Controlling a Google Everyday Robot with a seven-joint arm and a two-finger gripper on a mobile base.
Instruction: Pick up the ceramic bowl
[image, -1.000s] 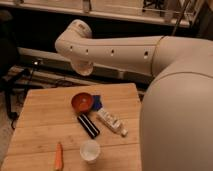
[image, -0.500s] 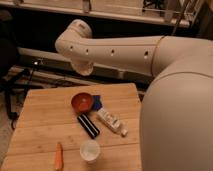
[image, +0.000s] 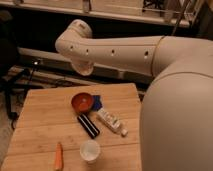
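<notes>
The ceramic bowl (image: 82, 102) is small, round and orange-red with a darker inside. It stands upright on the wooden table (image: 45, 120), near the far middle. My white arm (image: 115, 50) reaches across the top of the view, with its elbow (image: 75, 37) above and behind the bowl. My gripper is out of view; only the arm links show.
A blue item (image: 96, 102) touches the bowl's right side. A black oblong object (image: 88, 126) and a white bottle (image: 111, 121) lie in front of the bowl. A white cup (image: 90, 150) and an orange carrot-like piece (image: 59, 157) sit near the front edge. My body (image: 175, 125) fills the right.
</notes>
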